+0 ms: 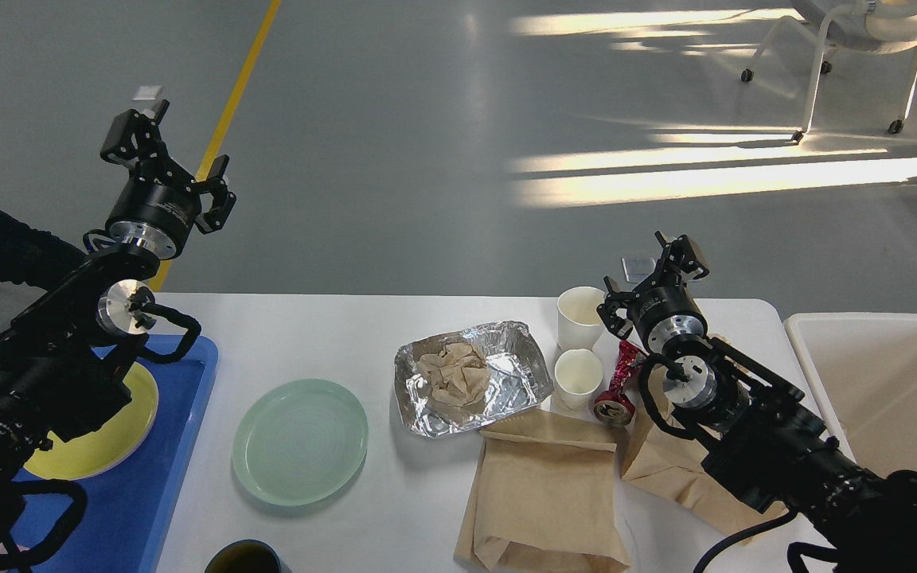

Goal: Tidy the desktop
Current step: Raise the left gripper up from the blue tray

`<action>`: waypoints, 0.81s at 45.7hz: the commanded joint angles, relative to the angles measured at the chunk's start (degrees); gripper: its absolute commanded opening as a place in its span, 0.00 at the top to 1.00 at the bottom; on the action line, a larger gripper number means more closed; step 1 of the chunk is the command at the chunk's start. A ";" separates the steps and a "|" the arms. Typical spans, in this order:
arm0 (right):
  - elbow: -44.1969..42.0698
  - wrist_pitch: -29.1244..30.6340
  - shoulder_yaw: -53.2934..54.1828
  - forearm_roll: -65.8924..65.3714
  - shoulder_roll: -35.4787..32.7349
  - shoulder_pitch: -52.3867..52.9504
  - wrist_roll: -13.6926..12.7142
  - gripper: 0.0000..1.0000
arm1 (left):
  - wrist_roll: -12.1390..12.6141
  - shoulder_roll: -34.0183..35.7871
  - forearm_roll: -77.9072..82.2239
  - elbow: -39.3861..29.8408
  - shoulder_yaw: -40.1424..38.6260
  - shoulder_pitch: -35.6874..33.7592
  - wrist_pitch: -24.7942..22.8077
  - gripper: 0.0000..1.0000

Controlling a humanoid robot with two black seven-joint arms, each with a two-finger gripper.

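Note:
The white desktop (331,326) spans the view. On it lie a pale green plate (300,442), a foil tray (470,376) with crumpled brown paper, two white paper cups (579,317) (577,377), a crushed red can (619,383) and two brown paper bags (542,493) (669,469). My left gripper (165,148) is open and empty, raised above the table's far left edge. My right gripper (654,274) is open and empty, to the right of the cups near the far edge.
A blue tray (156,477) at the left holds a yellow plate (120,434), partly hidden by my left arm. A cream-white bin (880,382) stands at the right. A dark cup rim (245,557) shows at the front edge.

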 commanded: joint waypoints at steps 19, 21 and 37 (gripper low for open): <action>0.00 0.00 0.00 0.00 0.00 -0.07 0.00 0.00 | -0.13 8.00 -0.24 -5.29 37.46 -9.89 -8.52 0.03; 0.09 0.00 0.00 0.00 0.00 -0.07 0.00 0.00 | -0.13 8.97 -0.24 -5.29 42.39 -11.47 -10.81 0.03; 0.09 0.00 0.00 0.00 0.00 0.02 0.00 0.00 | -0.04 13.81 0.73 -5.47 83.60 -25.27 -31.99 0.03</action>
